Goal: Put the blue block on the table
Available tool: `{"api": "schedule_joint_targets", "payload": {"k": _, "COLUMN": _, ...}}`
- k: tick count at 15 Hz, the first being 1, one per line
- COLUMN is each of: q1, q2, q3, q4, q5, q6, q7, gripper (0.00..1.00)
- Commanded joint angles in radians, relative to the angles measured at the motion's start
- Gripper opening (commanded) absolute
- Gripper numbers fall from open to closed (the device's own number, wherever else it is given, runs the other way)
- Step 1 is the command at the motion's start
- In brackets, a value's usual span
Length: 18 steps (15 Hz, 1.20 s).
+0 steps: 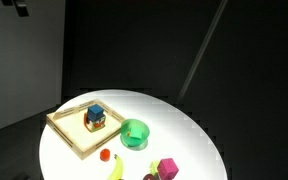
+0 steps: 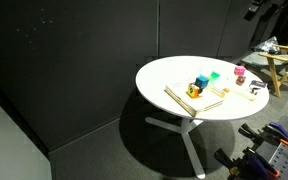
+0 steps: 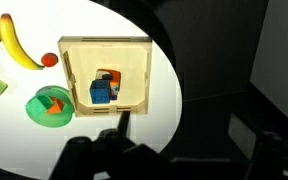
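1. Blue block (image 1: 96, 111), a small solid cube: sits inside the square light wooden tray (image 1: 70, 131), close against the orange multicoloured cube (image 1: 94, 124). Stacked on it or just beside it, cannot tell.
2. Lies near the tray's middle in the wrist view, clear of the tray's walls.
3. Rests with the tray on the large round white tabletop (image 1: 194, 145), so not yet on the bare tabletop itself.
4. Hand (image 3: 114, 145): only a dark silhouette at the lower edge of the wrist view, apart from the tray and not touching the blue block. How far open, cannot tell, but nothing is held.
5. Round green bowl (image 1: 134, 140): stands just beside the tray, with an orange piece inside it in the wrist view.
6. Yellow banana (image 1: 116, 168), small red ball (image 1: 105, 155) and larger magenta block (image 1: 168, 168): lie on the tabletop past the bowl.
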Motion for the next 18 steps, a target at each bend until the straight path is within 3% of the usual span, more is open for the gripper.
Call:
{"api": "schedule_joint_targets", "payload": {"k": 1, "q1": -0.024, "q2": 0.082, "q3": -0.028, "q4": 0.037, "q5": -0.035, "q6": 0.021, "q7": 0.022, "gripper": 1.0}}
{"api": "schedule_joint_targets", "payload": {"k": 12, "q1": -0.081, "q2": 0.337, "q3": -0.085, "q4": 0.089, "q5": -0.09, "q6": 0.082, "q7": 0.029, "gripper": 1.0}}
{"api": "schedule_joint_targets", "payload": {"k": 18, "q1": -0.089, "q2": 0.479, "q3": -0.103, "q4": 0.08, "q5": -0.128, "q6": 0.179, "q7": 0.037, "gripper": 1.0}}
